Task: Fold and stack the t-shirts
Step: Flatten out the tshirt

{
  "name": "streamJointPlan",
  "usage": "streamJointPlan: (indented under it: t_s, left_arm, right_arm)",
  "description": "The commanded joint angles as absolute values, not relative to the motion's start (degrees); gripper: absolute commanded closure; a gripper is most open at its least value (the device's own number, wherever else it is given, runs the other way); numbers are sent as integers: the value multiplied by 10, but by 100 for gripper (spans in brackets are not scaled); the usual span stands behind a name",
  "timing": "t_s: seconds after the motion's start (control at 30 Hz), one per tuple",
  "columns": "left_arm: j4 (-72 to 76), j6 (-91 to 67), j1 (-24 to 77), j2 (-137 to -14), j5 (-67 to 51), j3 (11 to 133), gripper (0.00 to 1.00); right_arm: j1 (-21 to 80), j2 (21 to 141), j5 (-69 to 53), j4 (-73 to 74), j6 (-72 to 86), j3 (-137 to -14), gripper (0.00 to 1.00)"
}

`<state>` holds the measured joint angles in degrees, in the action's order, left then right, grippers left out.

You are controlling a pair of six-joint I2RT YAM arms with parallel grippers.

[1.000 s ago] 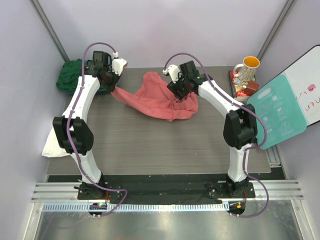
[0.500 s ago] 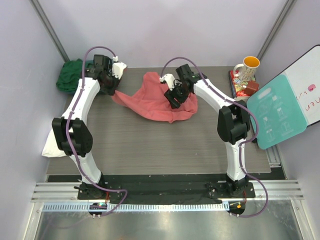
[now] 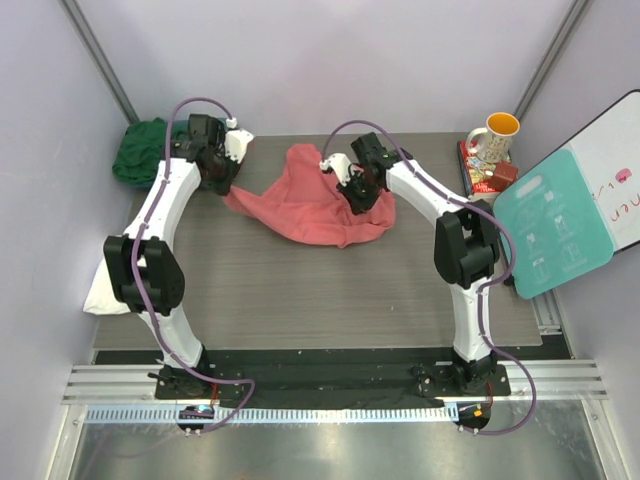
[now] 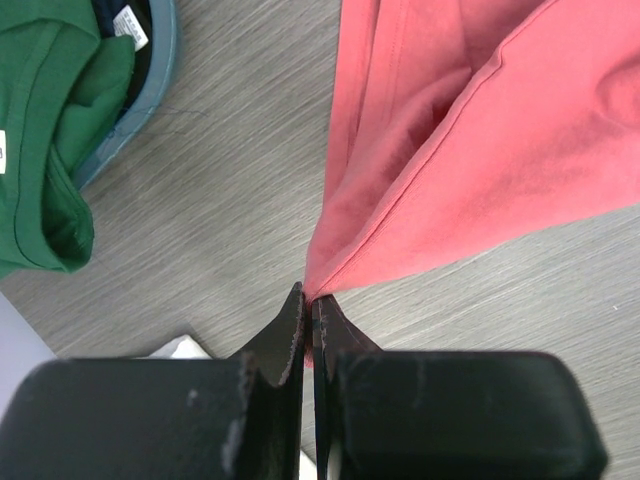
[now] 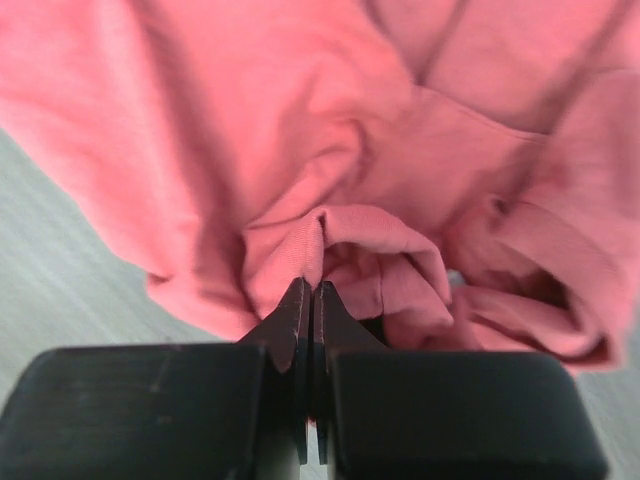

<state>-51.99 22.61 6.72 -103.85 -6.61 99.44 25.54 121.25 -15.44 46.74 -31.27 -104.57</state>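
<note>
While the coral-red t-shirt [image 3: 305,210] lies rumpled across the far middle of the surface [image 3: 320,290], both hands grip it at opposite ends. The left hand [image 4: 308,300] is closed, its two fingers pinched together on a pointed corner at the shirt's left end. From that pinch the cloth spreads away in long, straight folds. The right hand [image 5: 310,292] is also closed, clamped on a raised ridge of fabric toward the shirt's right side. Loose, bunched folds crowd just beside its fingertips.

The dark green t-shirt [image 3: 140,155] sits in a heap at the far left corner, well apart from the red one. In the left wrist view part of it hangs over the rim of the teal tub [image 4: 160,70], and a small white label shows on it. The white t-shirt [image 3: 100,290] lies at the left edge of the surface, nearer the arm bases, partly hidden behind the left arm's elbow.

At the far right corner a mug [image 3: 493,135] with a yellow inside stands on something red. A teal board [image 3: 555,235] leans at the right edge.
</note>
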Motion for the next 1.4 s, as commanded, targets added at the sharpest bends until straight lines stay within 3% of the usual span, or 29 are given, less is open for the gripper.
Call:
streamJointPlan:
  t_s: [0.0, 0.23, 0.4, 0.6, 0.63, 0.67, 0.73, 0.83, 1.07, 1.23, 1.37]
  left_arm:
    - [-500, 223, 63, -1000, -60, 986, 100]
    - [-496, 228, 61, -1002, -55, 969, 100]
    - [-497, 230, 60, -1008, -54, 975, 100]
    - [-504, 232, 60, -1029, -60, 998, 100]
    - [-507, 235, 60, -1034, -61, 1007, 100]
    - [-514, 236, 59, -1041, -61, 1015, 100]
    - [-519, 241, 60, -1047, -59, 1036, 100]
    - [-524, 250, 59, -1051, -54, 1047, 100]
    - [-526, 236, 59, -1063, -64, 1056, 100]
    - [-533, 226, 60, -1076, -73, 1070, 100]
    - [-533, 232, 60, -1075, -67, 1073, 100]
  right_arm:
    - [252, 1157, -74, 449, -347, -1088, 99]
    - [230, 971, -32, 443, -427, -1025, 99]
    - [230, 771, -60, 480, -532, -812, 99]
    - [250, 657, -94, 581, -662, -588, 97]
    - [257, 648, -84, 591, -673, -571, 69]
    - [264, 649, -76, 598, -681, -545, 49]
    - [265, 660, -61, 596, -688, -534, 19]
    - [265, 699, -43, 593, -661, -571, 13]
    - [231, 844, -103, 541, -534, -696, 15]
    - [212, 987, -190, 600, -452, -836, 31]
    - [201, 1048, -243, 613, -448, -874, 33]
